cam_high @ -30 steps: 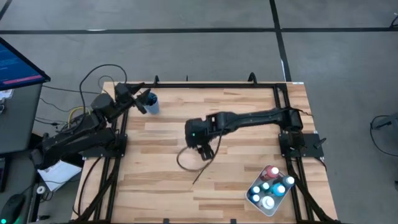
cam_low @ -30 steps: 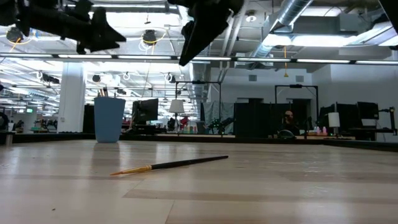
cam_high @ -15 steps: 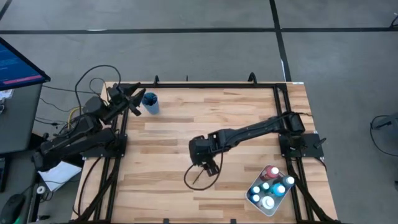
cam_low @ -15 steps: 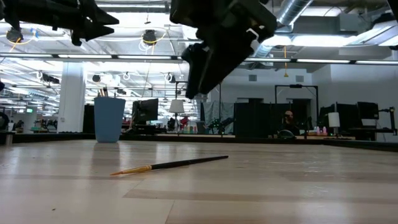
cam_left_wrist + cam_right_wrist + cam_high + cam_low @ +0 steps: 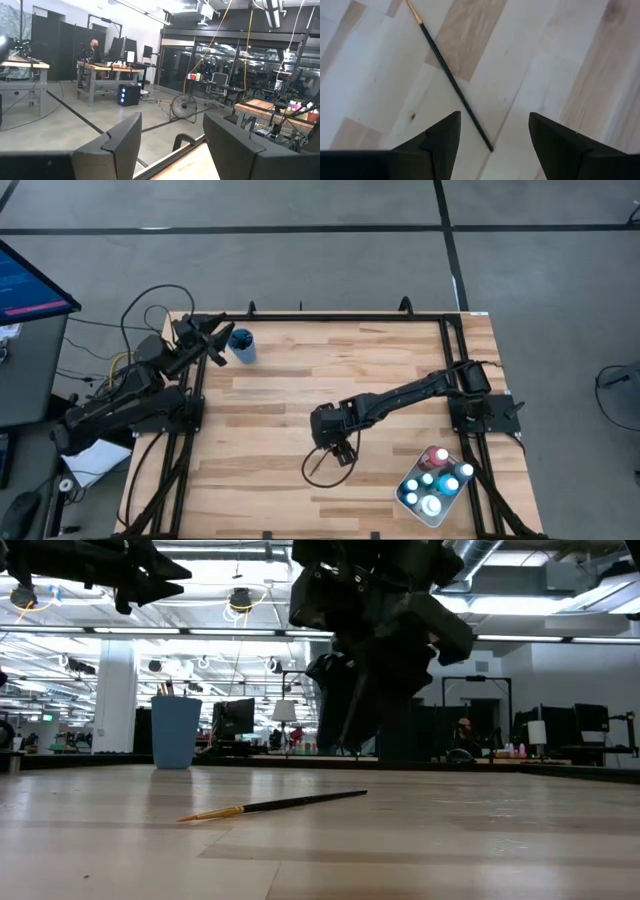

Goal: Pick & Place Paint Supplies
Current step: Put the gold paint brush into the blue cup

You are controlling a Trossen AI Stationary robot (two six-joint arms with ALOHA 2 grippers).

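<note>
A thin dark-handled paintbrush (image 5: 447,72) with a gold ferrule lies flat on the wooden table (image 5: 260,410), and it also shows in the low view (image 5: 270,806). My right gripper (image 5: 493,119) hangs open just above it, pointing steeply down, fingers on either side of the handle's end and clear of it (image 5: 343,452). Several small paint bottles (image 5: 432,480) stand in the white tray (image 5: 408,500) at the near right. My left gripper (image 5: 213,345) is open in the air beside the blue cup (image 5: 241,345), which holds brushes (image 5: 165,688).
A black rail frame (image 5: 300,315) runs round the table. A loose cable loop (image 5: 306,468) hangs by my right gripper, close to the brush. Bare wood lies between the brush and the cup. In the left wrist view the room beyond the table (image 5: 195,167) shows, with a corner of the table and its rail.
My right gripper has come down toward the table's near edge and now hangs low over the paintbrush, still open. My left gripper has drawn back a little from over the blue cup toward the table's left edge. The paintbrush has not moved.
</note>
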